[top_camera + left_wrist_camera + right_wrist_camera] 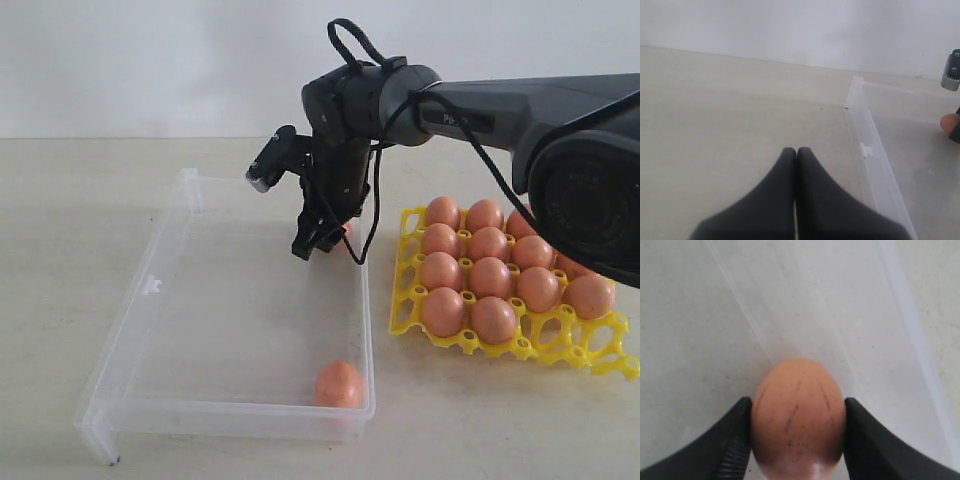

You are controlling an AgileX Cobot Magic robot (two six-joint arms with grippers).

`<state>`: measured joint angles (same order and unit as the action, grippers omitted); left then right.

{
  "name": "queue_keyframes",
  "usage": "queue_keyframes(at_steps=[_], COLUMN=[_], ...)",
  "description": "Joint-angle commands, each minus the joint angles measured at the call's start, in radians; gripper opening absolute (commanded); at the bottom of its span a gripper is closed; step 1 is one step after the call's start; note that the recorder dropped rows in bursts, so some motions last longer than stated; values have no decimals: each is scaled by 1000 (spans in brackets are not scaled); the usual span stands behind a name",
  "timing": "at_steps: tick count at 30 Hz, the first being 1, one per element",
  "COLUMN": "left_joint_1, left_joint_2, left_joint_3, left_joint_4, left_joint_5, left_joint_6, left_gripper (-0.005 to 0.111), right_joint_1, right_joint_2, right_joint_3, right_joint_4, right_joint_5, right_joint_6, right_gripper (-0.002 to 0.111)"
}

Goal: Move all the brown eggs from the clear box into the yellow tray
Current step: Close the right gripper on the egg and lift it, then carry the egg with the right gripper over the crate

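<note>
Beige table [60, 250]; right claw [796, 409] pinches speckled brown egg [797, 390].

Soft, even, slightly washed-out light with no hard shadows.
The pale beige surface [60, 220] reads flat and bright; the shallow transparent plastic box [150, 290] casts only a faint grey shadow at its near corner. In the right wrist view the speckled orange-brown egg [799, 415] is sharp, with whitish glare on the shell's near end. The left gripper's [796, 152] black fingers [770, 205] are a blurred, featureless mass — too close to focus. The exterior view is grainy.
</note>
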<state>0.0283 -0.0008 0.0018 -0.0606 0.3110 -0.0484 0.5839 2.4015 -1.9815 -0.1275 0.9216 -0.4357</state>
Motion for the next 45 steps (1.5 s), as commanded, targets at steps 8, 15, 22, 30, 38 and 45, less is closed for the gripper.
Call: queue_keyframes(at_steps=[8,15,22,30,38,45], left_joint_1=[-3,-3,-3,-3,-3,-3], left_joint_2=[1,1,1,1,1,1], left_joint_3=[-2,-2,-2,-2,-2,-2], left_joint_4=[-2,-2,-2,-2,-2,-2], left_joint_5=[-7,-7,-7,-7,-7,-7], left_joint_6=[0,0,0,0,0,0], left_gripper=[-4,-4,-4,-4,-4,-4], right_joint_1=[17,151,328,150,94,94], right_joint_2=[-111,-223,-501,-576,-625,-655], right_joint_3=[-8,97,581,886,1108,1514], right_joint_4=[437,417,7,579,567,633], right_joint_5=[52,-250,-953,-1303,-1906,-2143], right_joint_6=[328,454,899,758,1225,1571], right_gripper=[0,0,0,0,0,0])
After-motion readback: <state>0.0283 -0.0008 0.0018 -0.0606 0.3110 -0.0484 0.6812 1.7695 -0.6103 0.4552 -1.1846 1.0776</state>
